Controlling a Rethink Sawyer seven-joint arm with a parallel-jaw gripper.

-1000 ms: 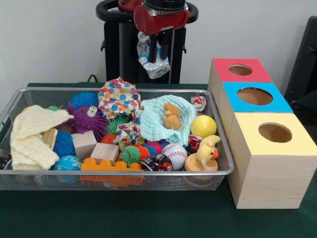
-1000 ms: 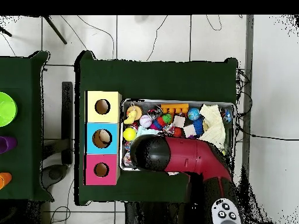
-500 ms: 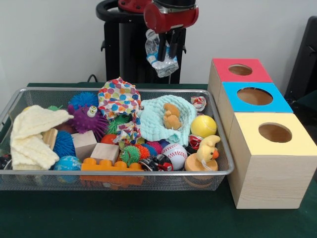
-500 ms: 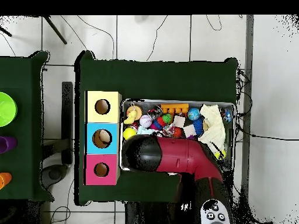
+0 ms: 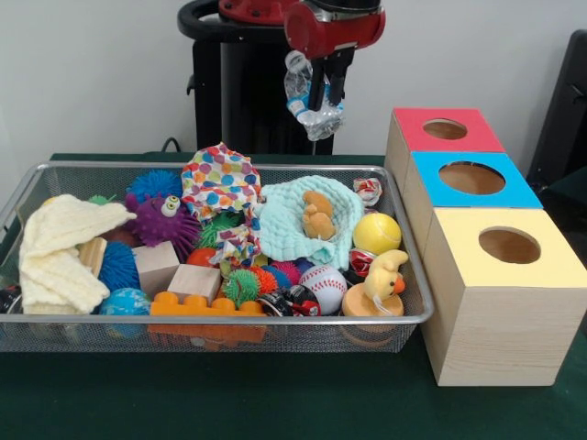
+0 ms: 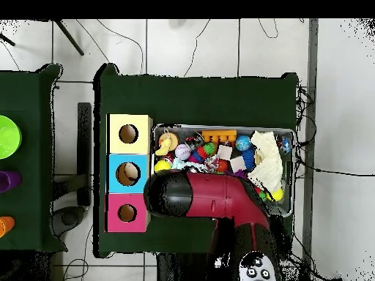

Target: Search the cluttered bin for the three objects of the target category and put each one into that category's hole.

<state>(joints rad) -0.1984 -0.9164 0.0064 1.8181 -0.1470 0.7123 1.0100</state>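
High above the far right part of the wire bin (image 5: 229,323), my gripper (image 5: 323,103) is shut on a crumpled clear plastic bottle (image 5: 314,101) that dangles between its fingers. It hangs left of the red-topped box (image 5: 438,130). The blue-topped box (image 5: 471,180) and the yellow-topped box (image 5: 506,247) follow in a row toward the front, each with a round hole. In the overhead view the red arm (image 6: 212,199) covers the gripper and the bottle and sits beside the row of boxes (image 6: 128,172).
The bin holds a cream cloth (image 5: 64,247), a dotted cloth (image 5: 218,180), a mint cloth (image 5: 303,220), spiky balls, wooden blocks (image 5: 174,270), an orange brick (image 5: 204,304), a baseball (image 5: 323,282), a yellow ball (image 5: 376,233) and a yellow duck toy (image 5: 382,275).
The gripper has carried the plastic bottle up and to the right, toward the boxes. In the overhead view the arm has swung left toward the box row.
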